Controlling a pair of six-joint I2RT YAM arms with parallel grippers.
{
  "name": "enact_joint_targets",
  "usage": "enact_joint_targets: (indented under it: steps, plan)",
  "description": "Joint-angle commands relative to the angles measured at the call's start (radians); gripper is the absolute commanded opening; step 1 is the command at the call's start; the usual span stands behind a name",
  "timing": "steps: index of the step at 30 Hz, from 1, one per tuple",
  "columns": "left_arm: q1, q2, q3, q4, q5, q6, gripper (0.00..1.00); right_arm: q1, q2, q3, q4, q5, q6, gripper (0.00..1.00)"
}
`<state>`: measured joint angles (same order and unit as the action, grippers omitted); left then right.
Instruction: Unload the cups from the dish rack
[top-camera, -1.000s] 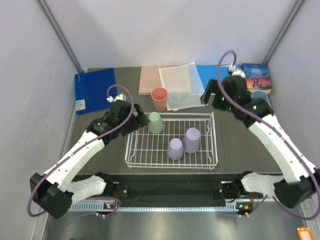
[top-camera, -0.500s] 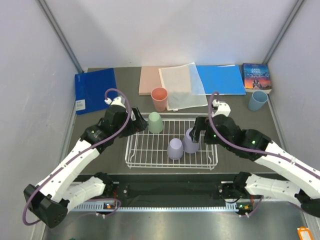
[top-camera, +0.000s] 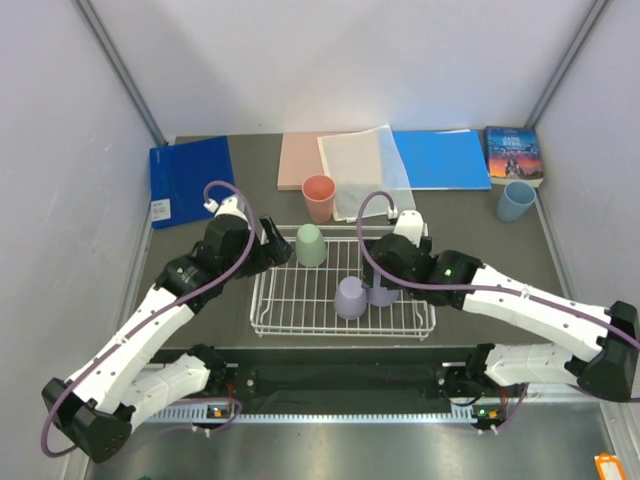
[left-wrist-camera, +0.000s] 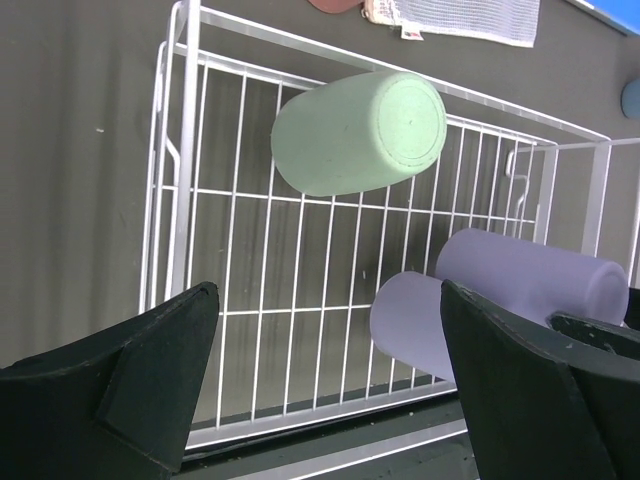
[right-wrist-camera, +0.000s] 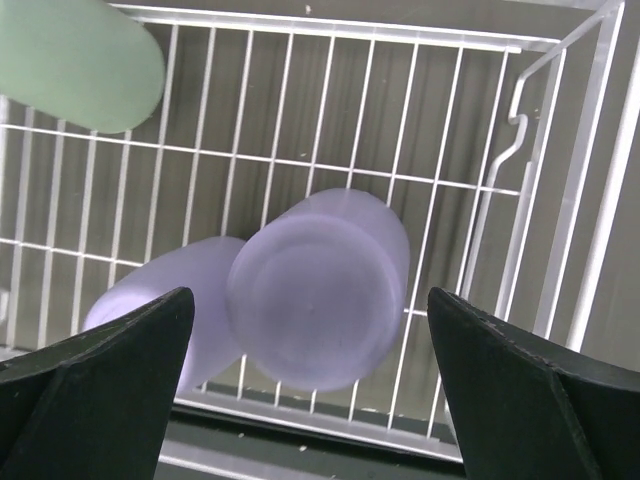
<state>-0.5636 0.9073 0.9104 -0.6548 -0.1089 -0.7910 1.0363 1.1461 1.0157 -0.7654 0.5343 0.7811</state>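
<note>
No lettering is legible anywhere on the table. The book (top-camera: 512, 153) at the far right corner has a dark illustrated cover with a band of title print across its top, too small to read. A white label (top-camera: 160, 210) sits on the blue folder (top-camera: 190, 180) at left, its print unreadable. The left wrist camera shows a small white tag (left-wrist-camera: 412, 32) on the mesh sheet (left-wrist-camera: 470, 18), too blurred to read.
</note>
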Motion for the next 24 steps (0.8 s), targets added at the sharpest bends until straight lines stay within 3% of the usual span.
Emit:
enact_joint_targets:
  steps: [1, 4, 6, 7, 10, 12, 13, 15, 19, 22, 24]
  plan:
    - [-0.004, -0.018, -0.011, -0.008, -0.037, -0.008, 0.96, 0.01, 0.052, 0.032, 0.052, 0.07, -0.034, 1.0]
    - [-0.004, -0.018, -0.013, -0.011, -0.043, -0.013, 0.96, 0.01, 0.076, 0.04, 0.045, 0.073, -0.034, 0.98]
    - [-0.004, -0.019, -0.013, -0.009, -0.044, -0.013, 0.96, 0.011, 0.078, 0.035, 0.043, 0.076, -0.02, 0.83]
    - [-0.002, -0.019, -0.013, -0.009, -0.046, -0.013, 0.96, 0.01, 0.075, 0.034, 0.04, 0.084, -0.013, 0.6]
    - [-0.002, -0.021, -0.01, -0.006, -0.049, -0.005, 0.96, 0.011, 0.049, 0.037, 0.034, 0.099, 0.001, 0.31]
    - [-0.002, -0.021, -0.01, -0.003, -0.051, -0.002, 0.95, 0.011, 0.034, 0.059, 0.018, 0.119, 0.001, 0.22]
    - [-0.002, -0.019, -0.008, 0.001, -0.051, -0.001, 0.95, 0.013, 0.027, 0.072, 0.008, 0.131, -0.002, 0.11]
    - [-0.004, -0.015, -0.002, 0.006, -0.049, 0.003, 0.95, 0.014, 0.009, 0.115, -0.002, 0.141, -0.013, 0.0]
    - [-0.004, 0.002, 0.025, 0.015, -0.045, 0.003, 0.95, 0.016, -0.075, 0.185, 0.023, 0.142, -0.045, 0.0]
    - [-0.002, 0.007, 0.065, 0.038, -0.026, -0.004, 0.95, 0.016, -0.188, 0.182, 0.147, 0.087, -0.072, 0.0]
    - [-0.004, 0.001, 0.09, 0.076, 0.023, -0.01, 0.95, 0.01, -0.267, 0.086, 0.345, 0.031, -0.101, 0.0]
